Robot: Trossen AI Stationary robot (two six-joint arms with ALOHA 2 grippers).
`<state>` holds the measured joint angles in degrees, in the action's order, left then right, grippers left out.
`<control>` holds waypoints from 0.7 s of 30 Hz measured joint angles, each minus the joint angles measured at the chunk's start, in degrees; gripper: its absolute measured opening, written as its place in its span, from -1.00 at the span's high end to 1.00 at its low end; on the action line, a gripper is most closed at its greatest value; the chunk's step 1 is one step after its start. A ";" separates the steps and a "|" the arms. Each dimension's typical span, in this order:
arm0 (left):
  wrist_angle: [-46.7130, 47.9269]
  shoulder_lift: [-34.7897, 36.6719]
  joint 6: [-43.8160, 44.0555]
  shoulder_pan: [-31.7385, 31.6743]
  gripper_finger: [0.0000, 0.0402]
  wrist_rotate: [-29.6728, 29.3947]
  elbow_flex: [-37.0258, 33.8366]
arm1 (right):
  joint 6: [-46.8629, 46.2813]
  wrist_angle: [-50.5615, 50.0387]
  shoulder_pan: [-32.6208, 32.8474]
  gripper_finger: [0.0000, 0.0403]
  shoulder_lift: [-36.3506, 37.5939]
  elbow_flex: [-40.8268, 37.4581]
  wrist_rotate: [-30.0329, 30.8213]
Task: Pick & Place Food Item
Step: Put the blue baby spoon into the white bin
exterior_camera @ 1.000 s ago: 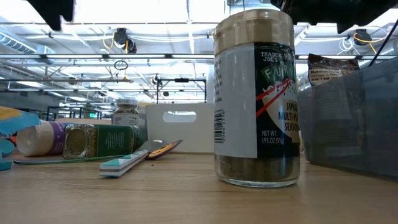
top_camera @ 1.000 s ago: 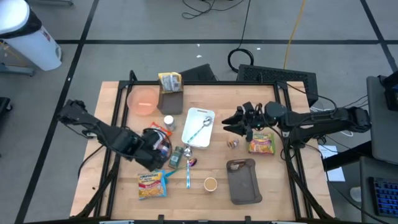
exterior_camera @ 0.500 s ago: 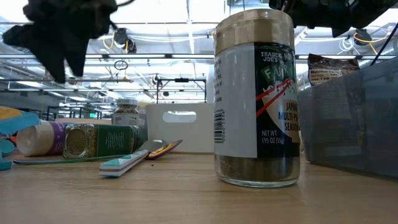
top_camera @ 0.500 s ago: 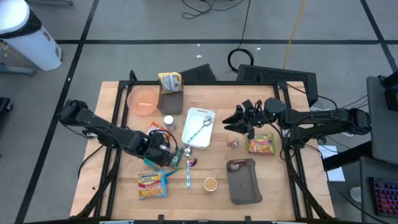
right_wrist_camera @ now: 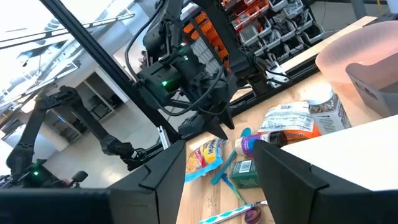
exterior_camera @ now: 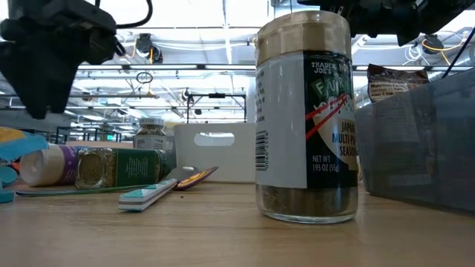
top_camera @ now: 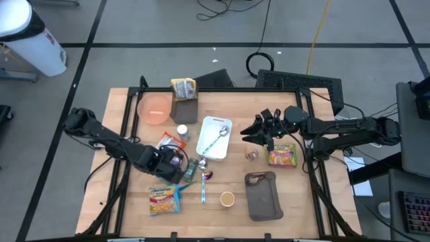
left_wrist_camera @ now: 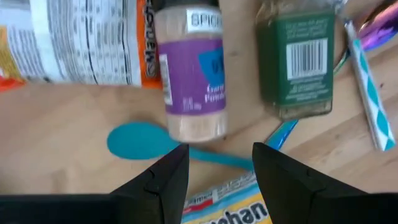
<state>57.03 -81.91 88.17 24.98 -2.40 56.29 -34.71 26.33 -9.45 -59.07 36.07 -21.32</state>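
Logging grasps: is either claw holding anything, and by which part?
Nothing held. The left claw hovers open above the purple-labelled spice bottle; the right claw is open, empty.

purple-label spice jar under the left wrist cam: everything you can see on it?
The spice jar is clear plastic with a purple label, barcode along one side, and pale powder filling it. It lies on its side on the wood table, beside a green jar, with an orange packet at its other side. A teal spoon lies just past its base. The open left gripper hovers over it.

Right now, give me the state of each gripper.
Left gripper: open, holding nothing, above the purple spice bottle.
Right gripper: open, holding nothing, raised above the table.
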 joint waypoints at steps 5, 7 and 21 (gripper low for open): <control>1.62 0.12 2.64 2.12 0.07 2.19 -2.09 | -0.01 0.00 0.00 0.10 0.00 0.00 -0.02; 1.64 0.31 2.65 3.01 0.07 3.37 -3.25 | -0.03 0.00 0.03 0.10 0.00 0.00 0.00; 0.55 15.66 3.02 4.04 0.07 4.36 -14.24 | -1.28 0.00 0.07 0.10 0.00 0.00 -0.07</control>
<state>57.58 -66.25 91.20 29.02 1.96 42.05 -35.99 26.33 -9.39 -59.07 36.07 -21.39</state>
